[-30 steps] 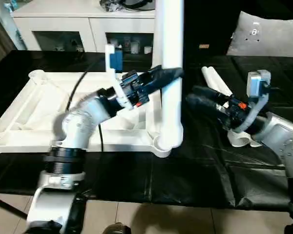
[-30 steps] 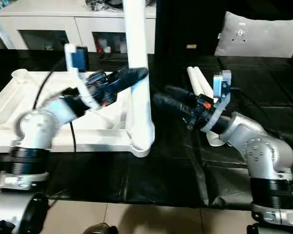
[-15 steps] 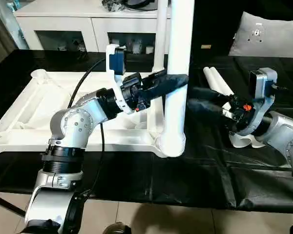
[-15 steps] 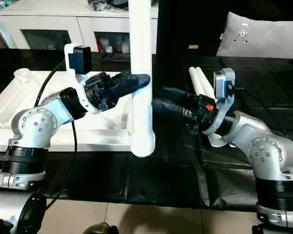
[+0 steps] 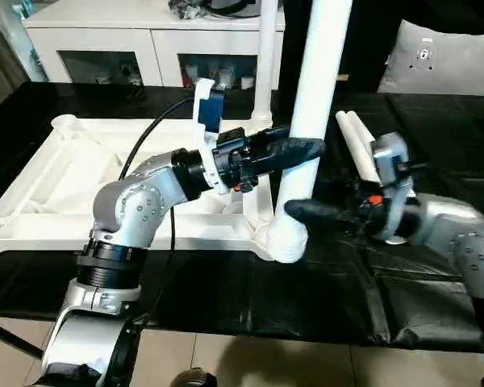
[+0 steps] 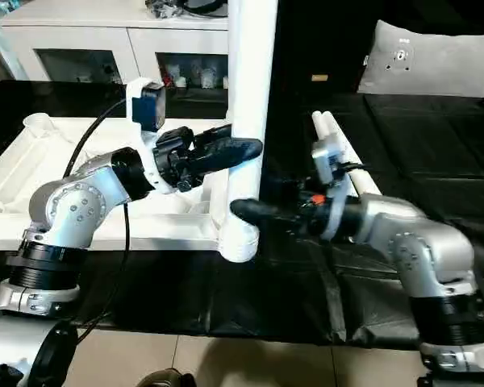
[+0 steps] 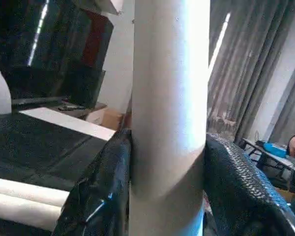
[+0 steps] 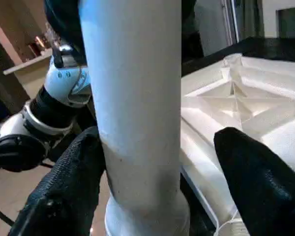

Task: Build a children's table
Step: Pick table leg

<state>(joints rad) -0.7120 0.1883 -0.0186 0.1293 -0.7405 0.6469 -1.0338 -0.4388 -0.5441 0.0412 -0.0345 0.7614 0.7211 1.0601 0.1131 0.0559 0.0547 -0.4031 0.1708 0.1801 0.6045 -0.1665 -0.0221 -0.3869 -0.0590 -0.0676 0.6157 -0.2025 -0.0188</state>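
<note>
The white table top [image 5: 73,185] lies upside down, ribbed side up, on the left of the black surface. One leg [image 5: 266,56] stands in its far right corner socket. My left gripper [image 5: 306,149] is shut on a second white leg [image 5: 319,89], which leans with its top to the right and its lower end [image 5: 289,242] at the near right corner socket. In the left wrist view both fingers [image 7: 103,187] press that leg [image 7: 169,98]. My right gripper [image 5: 294,211] is open around the leg's lower part [image 8: 137,98], one finger [image 8: 255,172] apart from it. Two spare legs [image 5: 356,137] lie behind.
A white cabinet with glass doors [image 5: 145,40] stands behind the work surface. A grey cushion [image 5: 444,56] lies at the back right. The black cover [image 5: 306,306] runs to the front edge, with tiled floor below.
The held leg has tilted, its top swinging right. My right gripper moved left from beside the spare legs to the leg's lower part.
</note>
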